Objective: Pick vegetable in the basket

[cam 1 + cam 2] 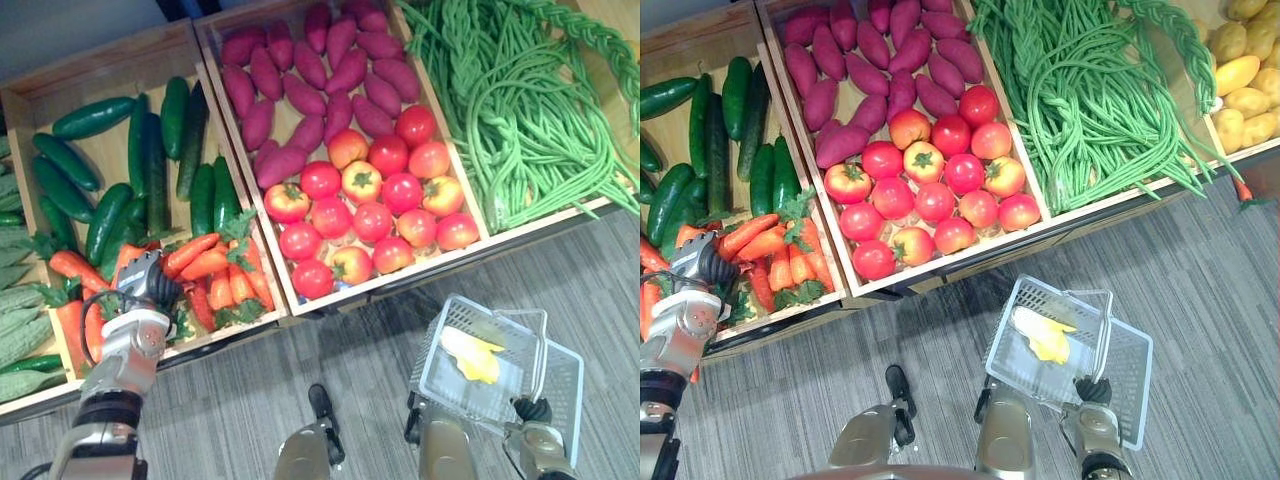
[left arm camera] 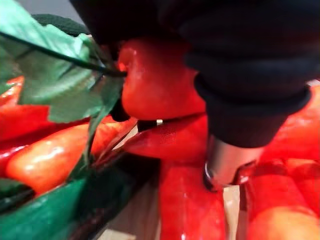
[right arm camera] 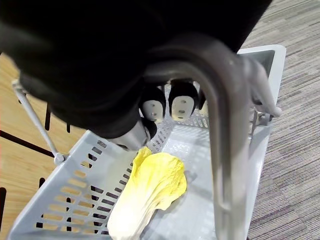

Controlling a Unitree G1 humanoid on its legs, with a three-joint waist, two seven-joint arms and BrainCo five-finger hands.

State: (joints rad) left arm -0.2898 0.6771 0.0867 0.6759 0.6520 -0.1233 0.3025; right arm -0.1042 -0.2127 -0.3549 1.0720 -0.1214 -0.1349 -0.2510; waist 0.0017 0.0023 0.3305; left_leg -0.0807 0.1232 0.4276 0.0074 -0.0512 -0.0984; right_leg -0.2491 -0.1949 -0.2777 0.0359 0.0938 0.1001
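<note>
A row of wooden bins (image 1: pixel 70 80) is seen across the far side, above a grey carpeted floor (image 1: pixel 345 340). In the left bin, cucumbers (image 1: pixel 150 160) are laid at the far end and carrots (image 1: pixel 215 265) at the near end. Bumpy green gourds (image 1: pixel 18 335) are seen at the left edge. In the middle bin, purple sweet potatoes (image 1: pixel 300 90) are piled at the far end and tomatoes (image 1: pixel 370 215) at the near end. Long green beans (image 1: pixel 510 110) are heaped in the bin to the right, and yellow potatoes (image 1: pixel 1245 75) are seen at the far right.

The left hand (image 1: pixel 150 280) is lowered into the near left part of the carrot pile. In its wrist view, one silver finger (image 2: pixel 225 162) is pushed down between the carrots, and a carrot lies right against the dark cover. The other fingers are hidden, so it cannot be told whether a carrot is held.

A pale grey basket (image 1: pixel 572 390) is held low on the right, over the floor and near the tomato bin. Its handle (image 3: pixel 225 125) is gripped by the right hand (image 1: pixel 532 410), whose fingers (image 3: pixel 182 102) are curled round it. A yellow leafy vegetable (image 3: pixel 150 190) lies on the basket's bottom.
</note>
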